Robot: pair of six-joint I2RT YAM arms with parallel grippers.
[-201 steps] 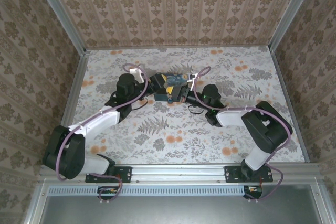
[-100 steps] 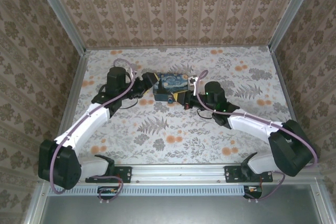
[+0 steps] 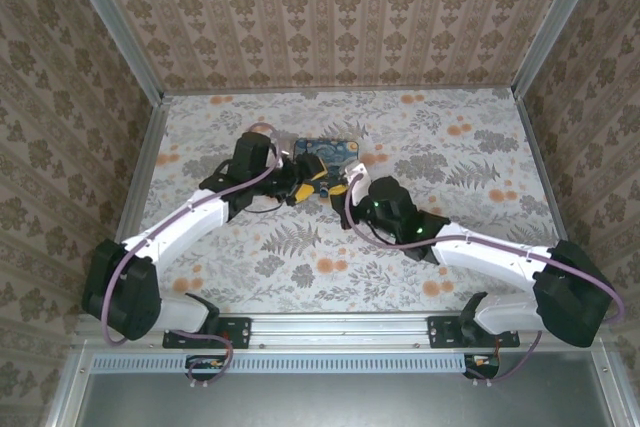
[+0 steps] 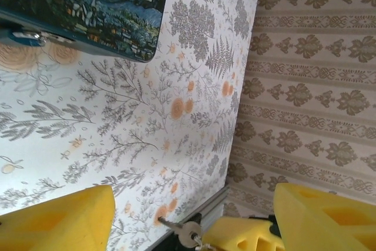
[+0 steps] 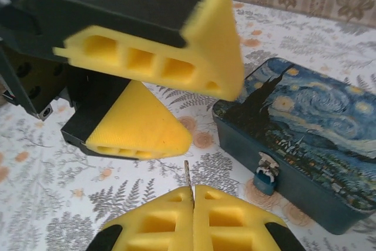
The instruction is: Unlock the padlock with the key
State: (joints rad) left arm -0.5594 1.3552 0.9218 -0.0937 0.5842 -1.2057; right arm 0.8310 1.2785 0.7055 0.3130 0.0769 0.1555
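Lying mid-table, rectangular blue-and-yellow painted tin box (image 3: 326,153) is flanked by spread left gripper (image 3: 299,185) at 7 o'clock, right gripper (image 5: 192,196) at 5. Tiny bluish padlock (image 5: 265,179) is hung on its front: judged light, loose, best gripped by body. Thin silvery metal key (image 5: 187,176) is pinched in right gripper.

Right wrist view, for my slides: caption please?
Right hand pinches the key near the padlock hanging on the painted tin.

The floral-print table (image 3: 300,257) carries the Starry Night tin (image 3: 332,151), lying flat toward its far middle.
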